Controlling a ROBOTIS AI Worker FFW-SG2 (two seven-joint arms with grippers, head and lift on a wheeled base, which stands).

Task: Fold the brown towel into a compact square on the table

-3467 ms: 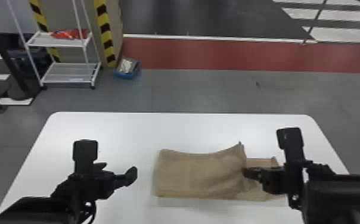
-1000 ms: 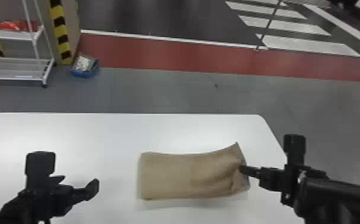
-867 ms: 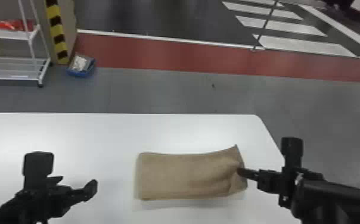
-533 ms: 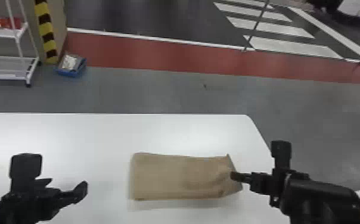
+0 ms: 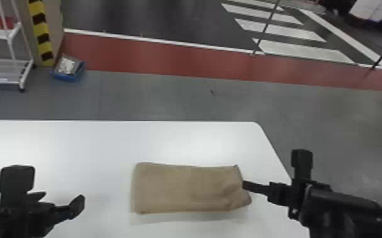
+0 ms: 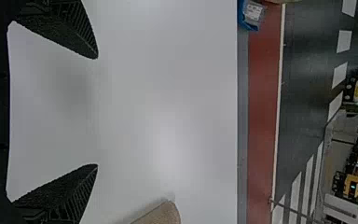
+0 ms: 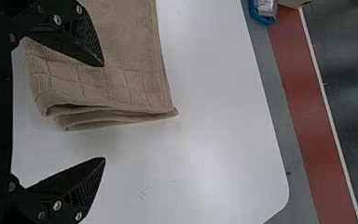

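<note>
The towel [image 5: 187, 188] lies folded in a long strip on the worktop [image 5: 105, 142], between the grippers. The right gripper [image 5: 246, 184] is at its right end, jaws wide apart and gripping nothing, one finger overlapping the cloth, the other beyond its edge. The left gripper [image 5: 62, 199], well apart to the left, has empty, spread jaws.

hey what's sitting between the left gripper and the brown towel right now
Nothing: in the head view, only bare white table lies between the left gripper and the brown towel.
</note>
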